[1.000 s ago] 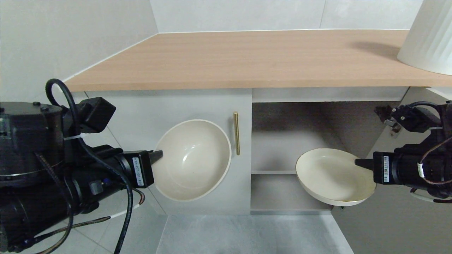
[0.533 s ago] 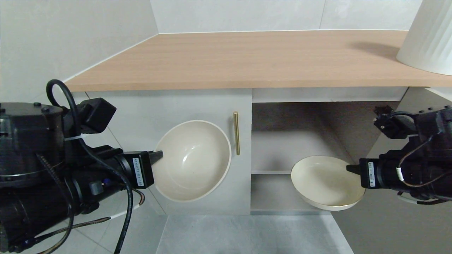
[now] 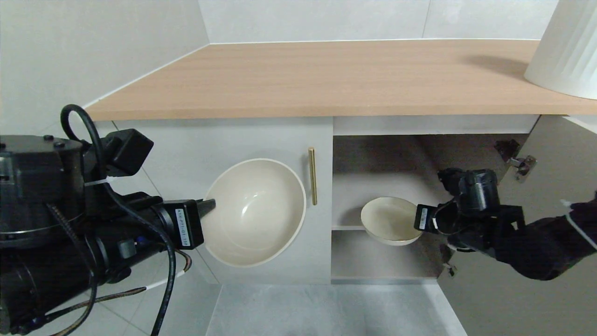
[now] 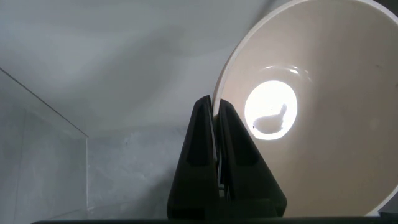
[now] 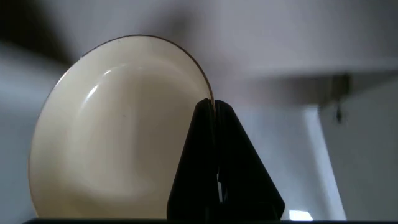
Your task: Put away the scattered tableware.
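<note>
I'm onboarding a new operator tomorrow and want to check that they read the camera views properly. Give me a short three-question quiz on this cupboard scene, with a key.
1. True or false: the left gripper is shut on the rim of the large cream ceramic bowl.
2. Where is the smaller cream dish that the right gripper holds?
A. On the wooden countertop
B. In the open cabinet compartment, near its shelf
C. On the floor
3. Fill in: the slim brass handle is fixed to the ___ cabinet door.

Key: 1 true; 2 B; 3 closed.
</note>
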